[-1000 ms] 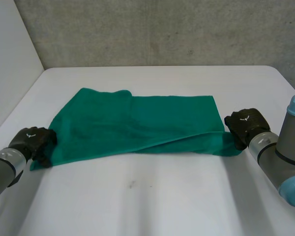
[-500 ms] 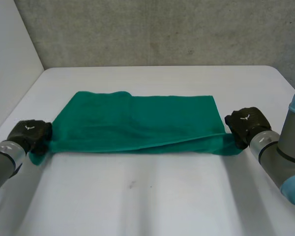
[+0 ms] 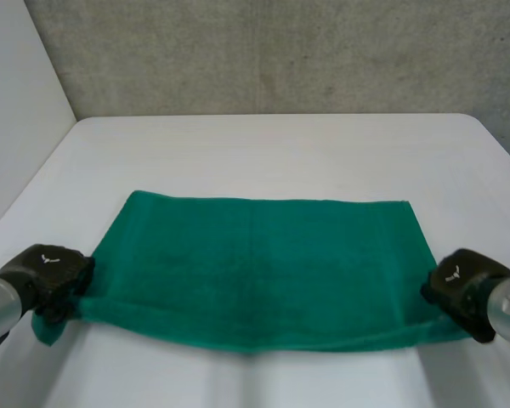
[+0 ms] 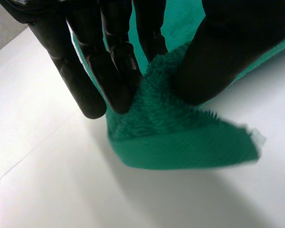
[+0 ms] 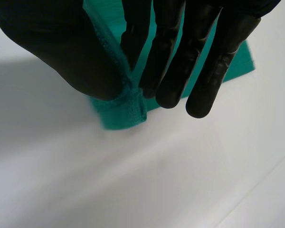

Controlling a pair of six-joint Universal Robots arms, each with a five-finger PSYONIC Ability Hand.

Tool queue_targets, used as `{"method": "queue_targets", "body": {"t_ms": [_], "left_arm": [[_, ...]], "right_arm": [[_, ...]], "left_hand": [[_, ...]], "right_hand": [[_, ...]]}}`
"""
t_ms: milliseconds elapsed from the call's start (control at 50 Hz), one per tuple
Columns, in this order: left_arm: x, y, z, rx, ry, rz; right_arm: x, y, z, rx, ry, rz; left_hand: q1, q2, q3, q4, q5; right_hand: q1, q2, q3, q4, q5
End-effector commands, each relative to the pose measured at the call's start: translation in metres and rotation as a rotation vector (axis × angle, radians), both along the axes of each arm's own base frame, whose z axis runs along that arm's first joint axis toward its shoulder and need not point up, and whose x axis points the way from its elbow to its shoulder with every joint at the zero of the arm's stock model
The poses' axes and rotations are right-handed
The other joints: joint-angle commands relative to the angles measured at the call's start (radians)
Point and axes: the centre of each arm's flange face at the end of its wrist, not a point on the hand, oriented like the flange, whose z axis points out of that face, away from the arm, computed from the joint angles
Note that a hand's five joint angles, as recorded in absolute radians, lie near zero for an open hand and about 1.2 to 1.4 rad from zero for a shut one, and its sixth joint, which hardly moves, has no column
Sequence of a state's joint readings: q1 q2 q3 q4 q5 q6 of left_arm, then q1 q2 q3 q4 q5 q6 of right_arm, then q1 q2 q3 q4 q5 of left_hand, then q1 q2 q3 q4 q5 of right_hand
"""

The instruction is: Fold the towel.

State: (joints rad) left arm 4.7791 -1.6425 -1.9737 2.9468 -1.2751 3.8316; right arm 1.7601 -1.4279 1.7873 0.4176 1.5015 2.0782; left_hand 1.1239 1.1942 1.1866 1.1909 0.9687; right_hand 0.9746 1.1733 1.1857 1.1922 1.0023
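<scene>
Towel (image 3: 263, 263) just got tugged out, rumpled flap gone, now flat mid-lower frame on bench (image 3: 263, 153). Left robot hand (image 3: 47, 272) pinching lower-left corner, right robot hand (image 3: 461, 280) pinching lower-right. Looks ready for first fold.

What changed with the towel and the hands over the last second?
The left hand and right hand drew back toward the robot and wider apart, pulling the green towel from a rumpled, partly doubled strip into a flat rectangle. Each hand stayed pinched on its near corner; the table is unchanged.
</scene>
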Motion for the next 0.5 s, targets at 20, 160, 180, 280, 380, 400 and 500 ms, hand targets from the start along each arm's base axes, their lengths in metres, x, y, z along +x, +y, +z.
{"method": "queue_targets", "body": {"t_ms": [20, 160, 180, 280, 380, 400, 500], "left_arm": [[-0.015, -0.038, -0.019, -0.039, 0.007, -0.059], [-0.046, -0.097, -0.014, -0.289, 0.034, -0.123], [-0.058, -0.114, -0.004, -0.363, 0.042, -0.143], [-0.088, -0.155, 0.072, -0.649, 0.071, -0.101], [-0.087, -0.168, 0.182, -0.994, 0.258, -0.005], [-0.086, -0.165, 0.199, -1.051, 0.307, 0.0], [-0.078, -0.148, 0.257, -1.234, 0.518, -0.013]], "right_arm": [[0.011, -0.054, -0.015, -0.114, -0.088, -0.071], [0.023, -0.097, -0.003, -0.224, -0.187, -0.128], [0.031, -0.115, 0.003, -0.283, -0.209, -0.125], [0.053, -0.162, 0.067, -0.581, -0.342, -0.16], [0.058, -0.172, 0.173, -0.942, -0.592, -0.169], [0.057, -0.169, 0.191, -0.999, -0.64, -0.164], [0.047, -0.135, 0.269, -1.255, -0.854, -0.105]], "left_hand": [[0.272, 0.202, 0.21, 0.205, 0.253], [0.272, 0.202, 0.21, 0.205, 0.253], [0.272, 0.202, 0.21, 0.205, 0.253], [0.272, 0.202, 0.21, 0.205, 0.253], [0.272, 0.202, 0.21, 0.205, 0.253], [0.272, 0.202, 0.21, 0.205, 0.253], [0.272, 0.202, 0.21, 0.205, 0.253]], "right_hand": [[0.422, 0.223, 0.211, 0.204, 0.219], [0.422, 0.223, 0.211, 0.204, 0.219], [0.422, 0.223, 0.211, 0.204, 0.219], [0.422, 0.223, 0.211, 0.204, 0.219], [0.422, 0.223, 0.211, 0.204, 0.219], [0.422, 0.223, 0.211, 0.204, 0.219], [0.422, 0.223, 0.211, 0.204, 0.219]]}}
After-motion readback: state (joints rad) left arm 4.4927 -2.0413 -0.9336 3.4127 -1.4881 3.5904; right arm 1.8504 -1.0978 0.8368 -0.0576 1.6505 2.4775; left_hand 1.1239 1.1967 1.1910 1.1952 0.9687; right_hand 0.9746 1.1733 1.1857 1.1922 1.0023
